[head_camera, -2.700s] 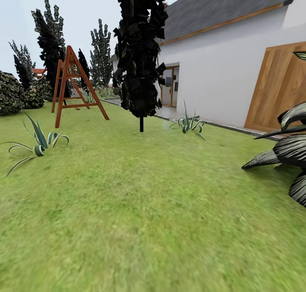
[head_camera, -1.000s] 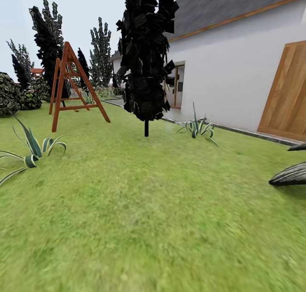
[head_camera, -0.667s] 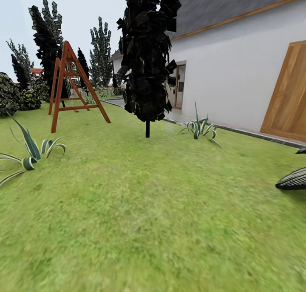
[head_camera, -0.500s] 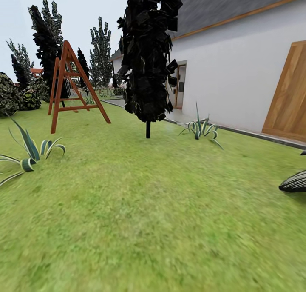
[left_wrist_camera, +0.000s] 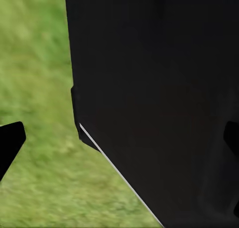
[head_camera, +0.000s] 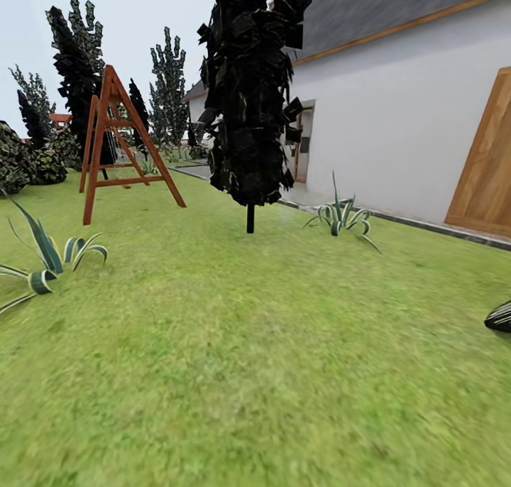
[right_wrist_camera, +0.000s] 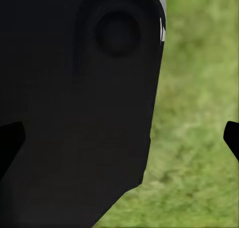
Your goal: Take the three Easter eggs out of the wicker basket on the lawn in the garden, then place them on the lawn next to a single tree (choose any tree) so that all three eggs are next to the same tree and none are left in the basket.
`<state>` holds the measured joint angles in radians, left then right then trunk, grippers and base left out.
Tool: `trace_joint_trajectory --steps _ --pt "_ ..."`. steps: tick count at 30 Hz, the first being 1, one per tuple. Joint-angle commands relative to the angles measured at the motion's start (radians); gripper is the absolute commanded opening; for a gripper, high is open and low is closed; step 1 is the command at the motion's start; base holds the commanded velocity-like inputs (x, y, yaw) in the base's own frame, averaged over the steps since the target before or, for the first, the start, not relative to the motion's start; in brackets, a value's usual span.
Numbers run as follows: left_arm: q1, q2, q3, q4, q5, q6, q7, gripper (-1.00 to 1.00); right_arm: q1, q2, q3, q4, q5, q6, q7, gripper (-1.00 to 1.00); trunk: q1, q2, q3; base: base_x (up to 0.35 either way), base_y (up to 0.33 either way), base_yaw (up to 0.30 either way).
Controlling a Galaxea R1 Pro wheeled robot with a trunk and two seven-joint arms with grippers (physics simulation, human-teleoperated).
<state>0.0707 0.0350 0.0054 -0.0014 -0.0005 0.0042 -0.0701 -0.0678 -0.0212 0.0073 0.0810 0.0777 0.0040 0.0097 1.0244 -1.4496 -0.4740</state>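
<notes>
The lawn [head_camera: 248,359] stretches ahead of me, mottled green. A tree [head_camera: 252,96] with a dense near-black crown stands on it in the middle distance, on a thin dark trunk [head_camera: 250,219]. The Easter eggs and the wicker basket are out of view. My left gripper [left_wrist_camera: 119,140] is open over grass, with its dark fingertips [left_wrist_camera: 10,143] far apart and a black part of my own body behind the gap. My right gripper [right_wrist_camera: 121,138] is open too, fingertips [right_wrist_camera: 233,138] wide, nothing between them.
A red-brown wooden swing frame [head_camera: 117,139] stands at the back left. Striped agaves grow at the left [head_camera: 42,260] and right of the tree [head_camera: 344,217]; a dark leaf tip [head_camera: 500,316] pokes in at the right edge. A white house wall [head_camera: 397,118] with a wooden door [head_camera: 490,167] lies beyond.
The camera has moved forward over the lawn: the tree looms larger, and the big dark agave at the right has almost slid out of the picture.
</notes>
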Motion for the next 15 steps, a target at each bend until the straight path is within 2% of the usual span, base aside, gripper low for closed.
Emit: trace_joint_trajectory --steps 1,15 --pt "0.000 0.000 0.001 0.000 0.000 0.000 -0.004 1.00 -0.001 0.000 0.000 0.002 0.008 0.000 0.001 1.00 0.001 0.000 -0.001 0.317 0.143 0.000" --pt "0.000 0.000 0.001 0.000 -0.001 0.000 -0.004 1.00 -0.001 0.000 0.000 0.002 0.008 0.001 0.001 1.00 0.001 0.000 -0.001 0.317 0.142 0.000"
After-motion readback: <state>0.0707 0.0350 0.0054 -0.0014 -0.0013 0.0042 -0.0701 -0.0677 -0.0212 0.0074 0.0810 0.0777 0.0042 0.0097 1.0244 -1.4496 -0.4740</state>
